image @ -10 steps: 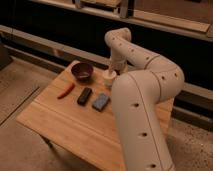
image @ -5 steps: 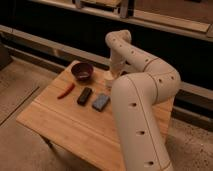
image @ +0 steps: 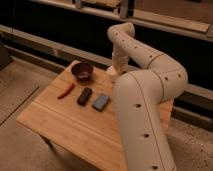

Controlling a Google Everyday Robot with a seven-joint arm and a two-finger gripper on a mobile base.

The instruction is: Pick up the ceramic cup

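- Your gripper [image: 116, 69] hangs at the far edge of the wooden table [image: 75, 127], right of the bowl; you cannot tell how it stands
- The ceramic cup [image: 111, 73] shows only as a pale patch right under the gripper, near the table's far edge; whether the two touch is hidden
- The dark red-brown bowl [image: 82, 71] sits upright just left of the cup
- A red object [image: 65, 91] lies in front of the bowl, toward the left
- A black block [image: 84, 95] lies beside it, and a grey-blue block [image: 101, 101] just right of that
- The white arm [image: 145, 95] fills your right side and covers part of the table
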